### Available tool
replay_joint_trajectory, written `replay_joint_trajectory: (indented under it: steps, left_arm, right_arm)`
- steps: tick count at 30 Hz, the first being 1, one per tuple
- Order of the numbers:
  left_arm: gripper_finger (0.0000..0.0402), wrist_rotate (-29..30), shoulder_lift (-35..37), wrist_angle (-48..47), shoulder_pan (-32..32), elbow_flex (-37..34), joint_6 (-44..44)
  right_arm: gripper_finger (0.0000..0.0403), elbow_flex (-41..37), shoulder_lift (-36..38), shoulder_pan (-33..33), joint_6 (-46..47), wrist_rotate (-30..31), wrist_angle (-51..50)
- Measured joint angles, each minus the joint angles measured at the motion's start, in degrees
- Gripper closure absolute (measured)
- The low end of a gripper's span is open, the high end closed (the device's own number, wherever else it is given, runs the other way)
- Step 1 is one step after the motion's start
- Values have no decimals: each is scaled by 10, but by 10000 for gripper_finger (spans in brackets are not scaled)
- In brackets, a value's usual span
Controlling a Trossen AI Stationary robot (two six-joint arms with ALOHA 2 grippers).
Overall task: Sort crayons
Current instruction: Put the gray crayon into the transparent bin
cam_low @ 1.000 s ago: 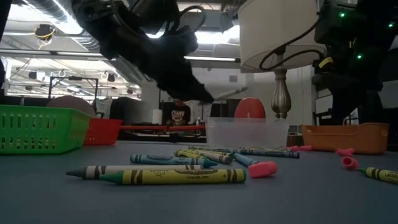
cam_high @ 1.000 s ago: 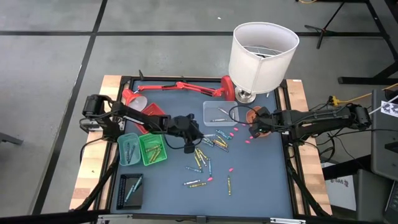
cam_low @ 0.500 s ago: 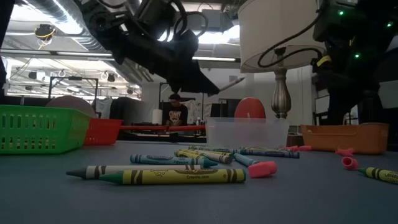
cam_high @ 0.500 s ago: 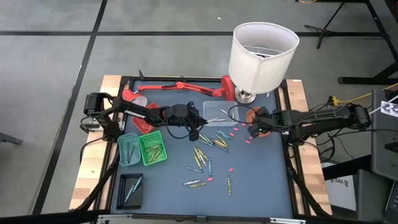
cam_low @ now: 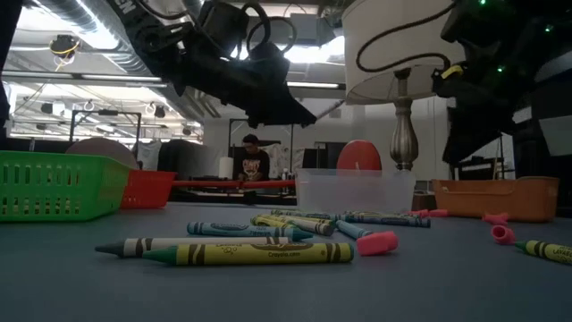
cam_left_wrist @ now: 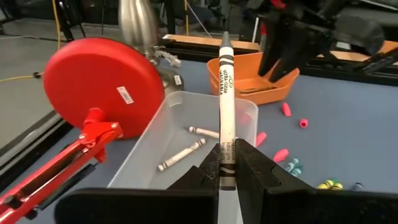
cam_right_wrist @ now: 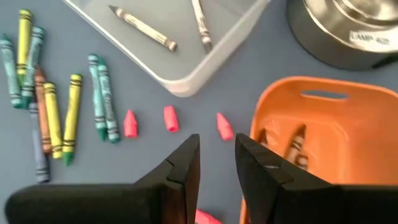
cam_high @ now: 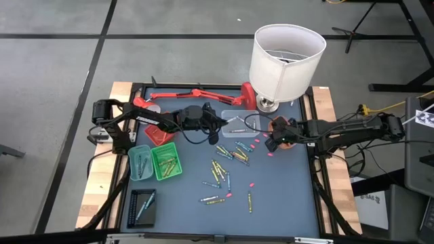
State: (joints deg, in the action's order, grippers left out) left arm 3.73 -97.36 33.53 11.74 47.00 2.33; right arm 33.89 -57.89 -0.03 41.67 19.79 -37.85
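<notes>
A grey crayon w/ white wrapper is clamped betw. the fingers of the left hand, sticking out past the tips toward the clear tray. In high view the left hand is above the table, just at the clear tray's near-left edge; from the low view it's well up off the surface. Three more grey crayons lie inside that tray.

Rest of the crayons lie loose mid-table: a cluster of yellow, blue, green ones near the tray, more scattered toward the front. Some sit in the green basket and the teal one at the left. Low view: a yellow crayon lies closest to the lens. Pink bits are dotted among them.

Right hand hovers beside the orange tray, fingers apart w/ a narrow gap, nothing betw. them. Right wrist view: a couple of brownish crayons in the orange tray; three pink bits on the table in front.

Hard to make out: the black tray contents front-left; red tray partly covered by the left arm. Lamp shade hides the table's far right corner. A person shows far off in the low view, detail unclear.
</notes>
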Motion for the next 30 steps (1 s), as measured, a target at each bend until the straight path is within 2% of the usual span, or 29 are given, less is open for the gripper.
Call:
replay_joint_trajectory:
  steps: [5,16,30]
  left_arm:
    - [386,20,-10,5,4,1,0]
    - [385,35,-85,35,4,1,0]
    - [385,44,-96,35,4,1,0]
  right_arm:
    - [304,0,0,0,-2,-1,36]
    - [304,0,0,0,-3,-30,83]
    - [303,0,0,1,-3,-30,82]
